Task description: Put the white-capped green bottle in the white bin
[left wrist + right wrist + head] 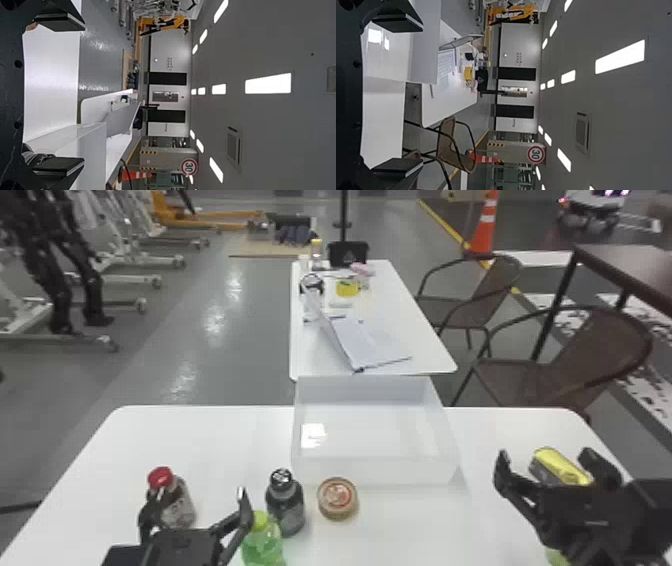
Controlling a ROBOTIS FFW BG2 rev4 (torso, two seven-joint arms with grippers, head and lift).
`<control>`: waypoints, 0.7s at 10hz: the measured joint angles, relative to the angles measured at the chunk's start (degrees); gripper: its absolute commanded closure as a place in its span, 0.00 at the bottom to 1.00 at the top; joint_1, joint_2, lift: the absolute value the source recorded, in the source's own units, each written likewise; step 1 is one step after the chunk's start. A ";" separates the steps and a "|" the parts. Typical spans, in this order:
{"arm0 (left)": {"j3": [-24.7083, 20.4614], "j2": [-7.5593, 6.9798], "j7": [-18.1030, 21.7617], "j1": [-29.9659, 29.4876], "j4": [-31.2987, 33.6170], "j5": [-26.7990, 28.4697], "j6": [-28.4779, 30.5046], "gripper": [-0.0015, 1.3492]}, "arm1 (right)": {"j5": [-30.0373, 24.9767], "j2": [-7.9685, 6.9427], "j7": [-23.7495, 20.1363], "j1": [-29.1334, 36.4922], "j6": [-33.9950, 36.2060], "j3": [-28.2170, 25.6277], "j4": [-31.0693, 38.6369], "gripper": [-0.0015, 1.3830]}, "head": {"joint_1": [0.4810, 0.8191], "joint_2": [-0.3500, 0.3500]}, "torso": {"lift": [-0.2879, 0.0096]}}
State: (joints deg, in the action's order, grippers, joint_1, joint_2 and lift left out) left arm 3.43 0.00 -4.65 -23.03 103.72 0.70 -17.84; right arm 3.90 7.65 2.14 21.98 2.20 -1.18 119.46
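My left gripper (199,510) stands open at the near left, between a red-capped bottle and a green bottle (262,542) whose cap looks yellow-green. My right gripper (546,467) is open at the near right, and a pale green object (555,557) peeks out below it, mostly hidden; its cap cannot be made out. The white bin (375,472) sits at the table's middle, between the two arms and farther off. In the left wrist view the gripper (59,94) has its fingers wide apart. The right wrist view shows the gripper (398,94) equally spread, holding nothing.
The red-capped bottle (179,507) is by the left gripper's outer finger. A dark bottle (286,510) and a round brown-lidded jar (338,499) stand before the bin. Beyond the right gripper lies a yellow can (562,465). Another table (425,352) with a laptop adjoins behind.
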 measured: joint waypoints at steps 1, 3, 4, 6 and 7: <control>-0.01 0.00 0.00 0.00 0.00 0.00 0.00 0.08 | -0.72 -0.09 3.12 0.57 -0.02 -0.65 1.53 0.08 | 0.20 0.50 | 0.63; -0.09 0.00 0.00 0.00 0.00 -0.12 -0.07 0.08 | -1.92 -0.85 8.37 2.14 -1.96 -2.26 2.85 0.08 | 0.20 0.50 | 0.63; -0.12 0.00 0.00 0.01 0.00 -0.17 -0.12 0.08 | -2.01 -1.69 10.10 3.01 -3.45 -3.27 2.55 0.08 | 0.20 0.50 | 0.63; -0.23 0.00 0.00 0.02 0.00 -0.33 -0.17 0.08 | -2.11 -3.59 12.45 4.68 -7.10 -5.51 0.87 0.08 | 0.20 0.50 | 0.63; -0.26 0.00 0.00 0.01 0.00 -0.38 -0.18 0.08 | -1.50 -4.07 12.48 5.09 -8.56 -6.73 -0.38 0.08 | 0.20 0.50 | 0.63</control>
State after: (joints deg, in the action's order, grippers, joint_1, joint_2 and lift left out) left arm 3.17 0.00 -4.65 -23.02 103.72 0.32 -18.02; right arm 2.40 3.58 14.62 27.07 -6.37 -7.91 119.08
